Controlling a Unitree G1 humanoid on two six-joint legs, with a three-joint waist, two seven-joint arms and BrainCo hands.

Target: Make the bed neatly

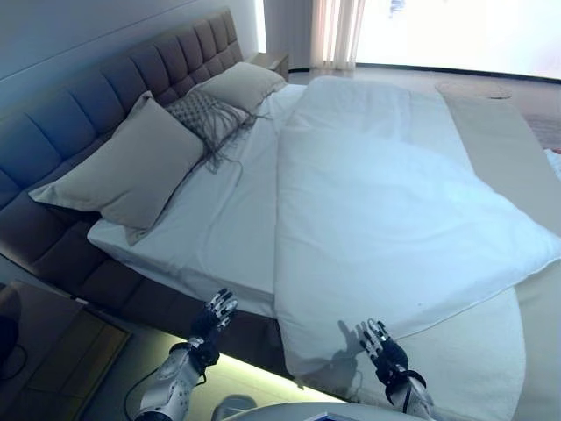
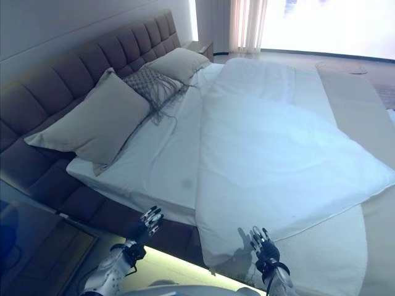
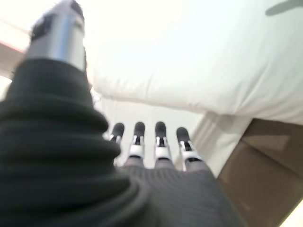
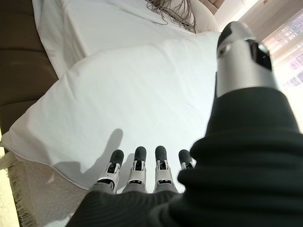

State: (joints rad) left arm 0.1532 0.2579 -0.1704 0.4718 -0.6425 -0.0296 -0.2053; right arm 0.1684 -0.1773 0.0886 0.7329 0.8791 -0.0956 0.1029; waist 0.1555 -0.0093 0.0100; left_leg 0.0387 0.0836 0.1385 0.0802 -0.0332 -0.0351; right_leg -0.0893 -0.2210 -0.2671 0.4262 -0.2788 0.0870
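A white duvet (image 1: 386, 210) lies on the bed, pulled down from the pillows, its near corner hanging over the bed's side. Bare white sheet (image 1: 219, 219) shows between it and the pillows. My left hand (image 1: 213, 320) is open, held up beside the dark bed frame below the sheet's edge, touching nothing. My right hand (image 1: 383, 349) is open above the duvet's edge, to the right of its hanging corner, empty. In the right wrist view my fingers (image 4: 137, 165) point at the duvet (image 4: 142, 94). In the left wrist view my fingers (image 3: 158, 142) point at the duvet's edge (image 3: 189, 71).
A large beige pillow (image 1: 131, 167), a grey fringed cushion (image 1: 210, 114) and another pillow (image 1: 245, 83) lean on the padded headboard (image 1: 114, 79). A beige blanket (image 1: 517, 167) lies across the bed's foot end. A dark nightstand (image 1: 53, 338) stands at lower left.
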